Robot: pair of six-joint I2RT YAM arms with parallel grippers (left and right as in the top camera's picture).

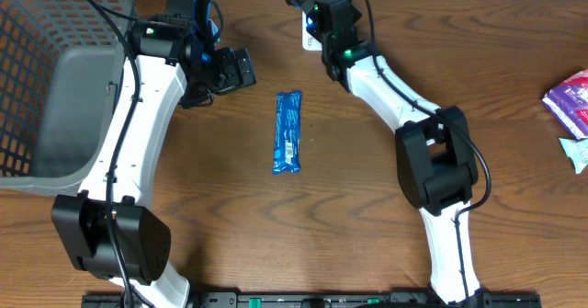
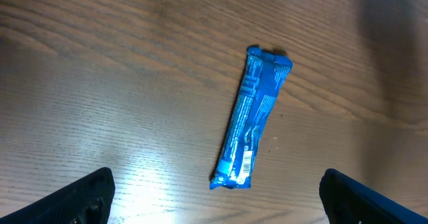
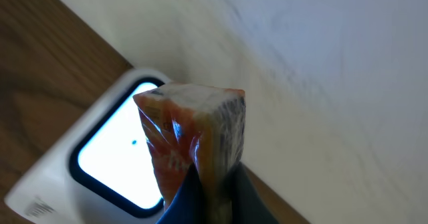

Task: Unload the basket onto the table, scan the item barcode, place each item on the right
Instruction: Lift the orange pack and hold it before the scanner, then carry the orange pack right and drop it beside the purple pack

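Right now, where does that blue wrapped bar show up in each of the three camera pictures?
Overhead: the blue wrapped bar lies flat at mid-table.
Left wrist: centre of the picture, slanted, above the open left gripper.
Right wrist: not in it; the right gripper holds an orange packet at the white scanner.
Shared landmark: the brown wooden table.

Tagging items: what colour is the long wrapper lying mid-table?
Blue with white print; the snack wrapper shows best in the left wrist view.
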